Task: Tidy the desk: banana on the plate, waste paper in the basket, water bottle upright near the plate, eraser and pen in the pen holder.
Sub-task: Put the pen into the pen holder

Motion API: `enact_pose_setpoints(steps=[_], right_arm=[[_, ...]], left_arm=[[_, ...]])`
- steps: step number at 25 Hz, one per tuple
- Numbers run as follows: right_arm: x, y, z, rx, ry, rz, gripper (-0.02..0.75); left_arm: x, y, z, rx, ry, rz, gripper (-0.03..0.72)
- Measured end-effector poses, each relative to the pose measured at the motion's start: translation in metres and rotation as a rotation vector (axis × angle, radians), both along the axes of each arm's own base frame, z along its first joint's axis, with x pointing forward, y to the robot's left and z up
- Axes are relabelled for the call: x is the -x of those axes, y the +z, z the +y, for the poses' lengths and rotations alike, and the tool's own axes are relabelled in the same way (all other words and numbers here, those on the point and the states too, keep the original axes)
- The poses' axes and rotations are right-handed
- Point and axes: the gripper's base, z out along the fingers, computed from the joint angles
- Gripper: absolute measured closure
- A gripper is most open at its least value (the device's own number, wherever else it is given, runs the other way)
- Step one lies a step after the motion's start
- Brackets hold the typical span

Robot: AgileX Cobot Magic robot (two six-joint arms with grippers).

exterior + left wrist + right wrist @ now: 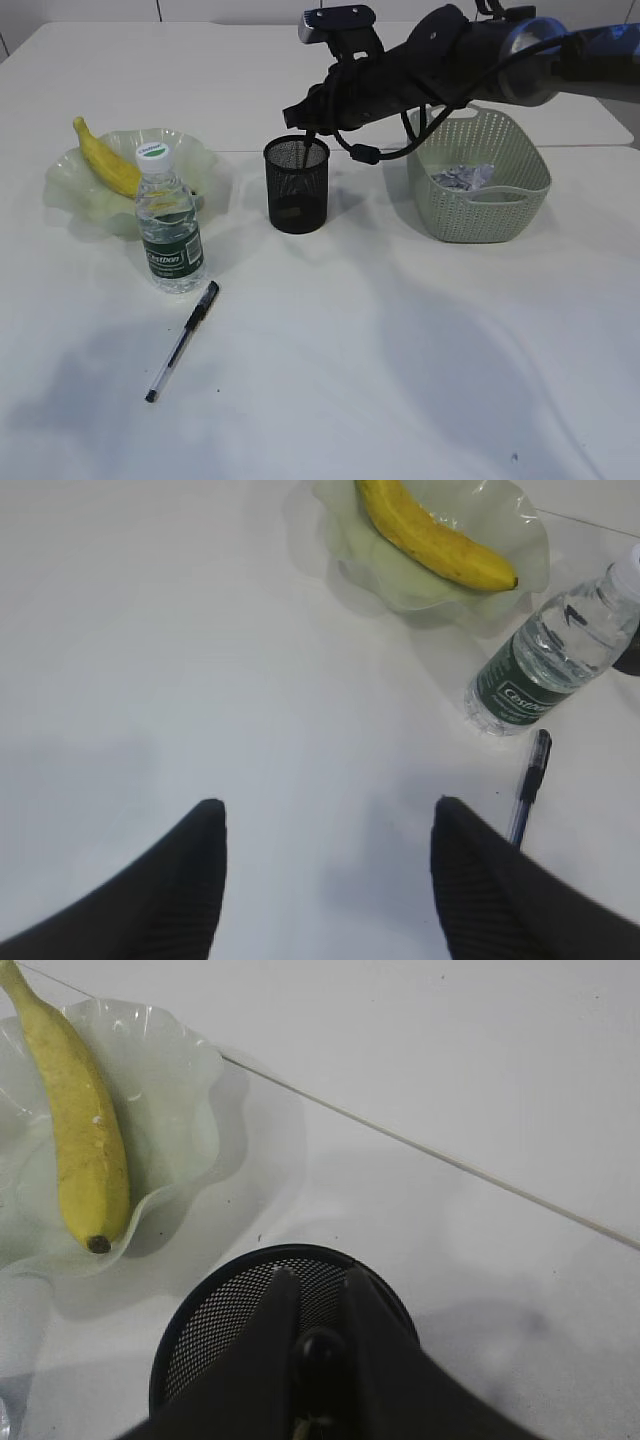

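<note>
White worktop [420,350], my right fingers [310,1305] nearly together over the mesh pen holder [296,185] at centre, my left fingers [205,850] spread apart and empty, pen [182,341] lying lower left, banana [105,160] on plate [70,185] upper left, bottle [168,222] upright beside it, paper [465,177] in basket [480,215] right.

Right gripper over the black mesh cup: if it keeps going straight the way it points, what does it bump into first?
Probably the pen holder. The right gripper points at a slant over its open mouth, so what it holds would likely hit the side or rim, though depth is hard to judge.
</note>
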Motion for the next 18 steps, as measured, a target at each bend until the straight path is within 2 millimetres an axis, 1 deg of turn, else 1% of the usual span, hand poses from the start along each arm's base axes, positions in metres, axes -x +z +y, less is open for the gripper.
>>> enact_pose_setpoints(steps=[4,10,12,18], right_arm=[[-0.0008,-0.0009,-0.0012,0.0,-0.004,0.0,0.646],[-0.0008,-0.0009,-0.0012,0.0,-0.004,0.0,0.503],[-0.0008,-0.0009,-0.0012,0.0,-0.004,0.0,0.483],[-0.0004,0.0011,-0.0013,-0.001,-0.004,-0.003,0.472]], left_arm=[[0.0,0.0,0.0,0.0,0.0,0.0,0.244],[0.0,0.0,0.0,0.0,0.0,-0.001,0.245],[0.0,0.0,0.0,0.0,0.0,-0.001,0.245],[0.0,0.0,0.0,0.0,0.0,-0.001,0.245]])
